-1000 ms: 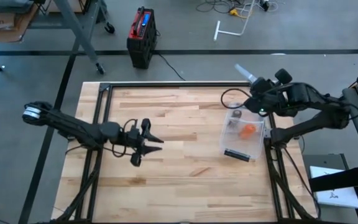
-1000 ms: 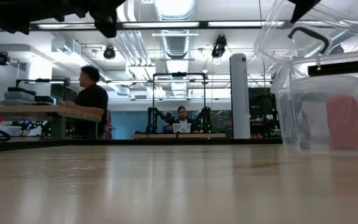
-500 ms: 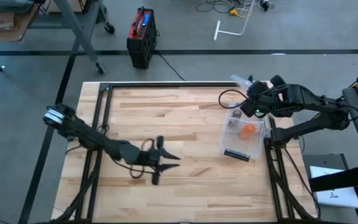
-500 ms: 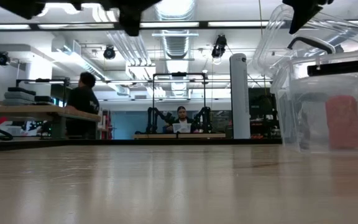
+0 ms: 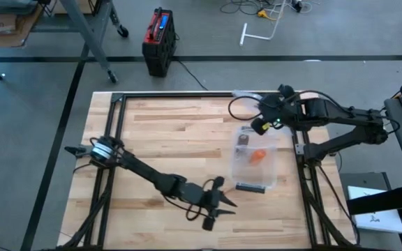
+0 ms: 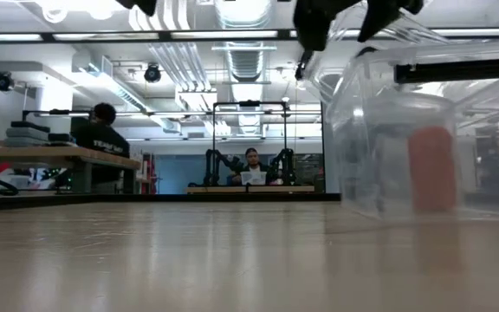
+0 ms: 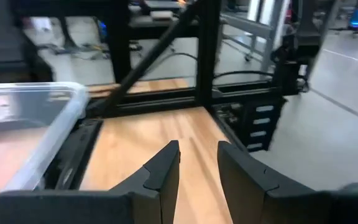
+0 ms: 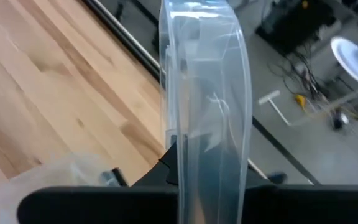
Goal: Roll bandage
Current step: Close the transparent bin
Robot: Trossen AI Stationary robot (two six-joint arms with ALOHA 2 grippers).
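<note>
On the left side of the table (image 5: 152,132): the left arm is reaching far across the wood, toward the front middle.
Left gripper (image 5: 220,209): it is hanging just beside the box. Its fingers (image 7: 164,171) are standing a little apart and are holding nothing.
Danger for the left gripper: the box wall is sitting close by. If the gripper is going in too low or too fast, it may be bumping the wall and pushing the box away.
Clear box (image 5: 271,167): it is standing on the right half of the table, and its top is being held open.
Orange roll (image 5: 258,155): this looks like the bandage. It is lying inside the box, near the middle, and nothing is touching it.
Danger for the roll: the walls are leaving little room, so the fingers may be knocking the roll aside and not getting around it.
Lid (image 8: 204,93): it is standing up on its edge over the back of the box.
Right gripper (image 5: 262,124): it is pinching the thin lid tight and holding it up.
Danger for the lid: the plastic is smooth, so it may be slipping out and falling on the box. Pulling too hard may be tipping or dragging the whole box.
</note>
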